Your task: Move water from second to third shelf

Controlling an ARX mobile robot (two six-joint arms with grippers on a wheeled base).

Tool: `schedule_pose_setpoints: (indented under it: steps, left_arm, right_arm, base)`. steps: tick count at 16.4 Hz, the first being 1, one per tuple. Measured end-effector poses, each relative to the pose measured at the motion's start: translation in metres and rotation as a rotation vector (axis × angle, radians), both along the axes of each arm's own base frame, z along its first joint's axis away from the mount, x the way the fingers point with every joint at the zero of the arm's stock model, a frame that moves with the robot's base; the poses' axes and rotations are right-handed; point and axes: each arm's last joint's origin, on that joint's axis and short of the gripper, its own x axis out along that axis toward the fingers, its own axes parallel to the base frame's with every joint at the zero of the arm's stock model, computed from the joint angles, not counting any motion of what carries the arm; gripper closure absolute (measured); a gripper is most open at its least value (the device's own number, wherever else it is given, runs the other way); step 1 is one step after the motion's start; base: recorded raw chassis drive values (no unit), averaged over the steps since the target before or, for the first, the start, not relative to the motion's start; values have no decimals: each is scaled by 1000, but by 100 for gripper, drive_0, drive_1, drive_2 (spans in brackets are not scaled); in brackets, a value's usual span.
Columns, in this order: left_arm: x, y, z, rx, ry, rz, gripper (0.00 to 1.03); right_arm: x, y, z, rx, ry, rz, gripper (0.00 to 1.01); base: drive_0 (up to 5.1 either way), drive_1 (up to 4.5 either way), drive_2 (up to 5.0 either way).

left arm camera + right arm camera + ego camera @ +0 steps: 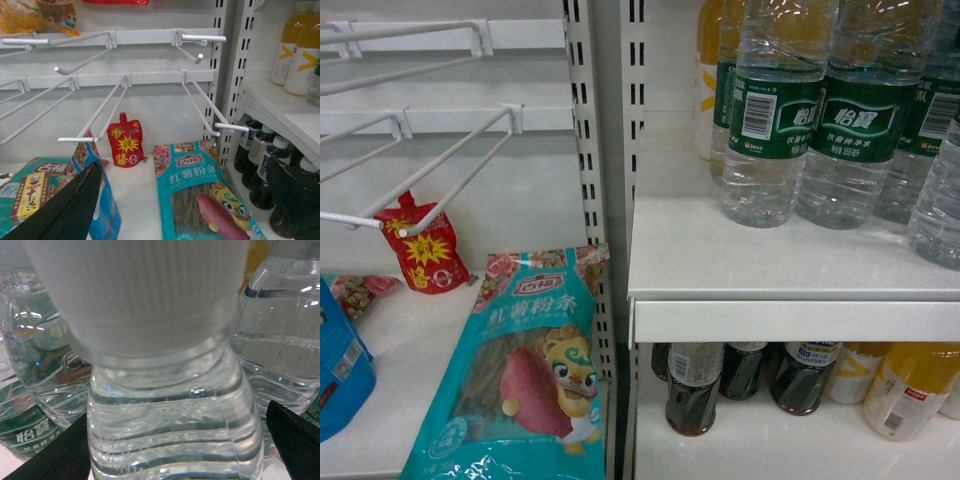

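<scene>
Where water bottle (175,410) crowds neighbours, right pincer (175,450) astride

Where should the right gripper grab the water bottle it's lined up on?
Grip the ribbed shoulder just below the white cap of the water bottle, coming straight on from the front, probably. The right gripper fingers already flank it; neighbouring bottles crowd the sides, so the narrower top offers more clearance.
</scene>
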Motion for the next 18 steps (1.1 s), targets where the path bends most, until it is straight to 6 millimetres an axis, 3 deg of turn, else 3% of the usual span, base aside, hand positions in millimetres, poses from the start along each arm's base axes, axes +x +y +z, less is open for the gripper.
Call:
schedule_pose_setpoints:
  steps: [6,12,15,18]
  left_arm:
    - [0,0,0,0,0,0,5]
    - [0,0,0,0,0,0,5]
    - [0,0,0,0,0,0,5]
    - [0,0,0,0,0,0,5]
  right_arm:
    - [-15,-2,17,-31,-32,-18,3]
    - [-36,-4,15,-53,-8,-13,3]
    - [-58,-6,25,-63,-41,2,3]
    - [-85,-10,22,-59,-17,26,3]
  base:
    - [0,0,0]
    - [0,0,0]
    - [0,0,0]
    - [0,0,0]
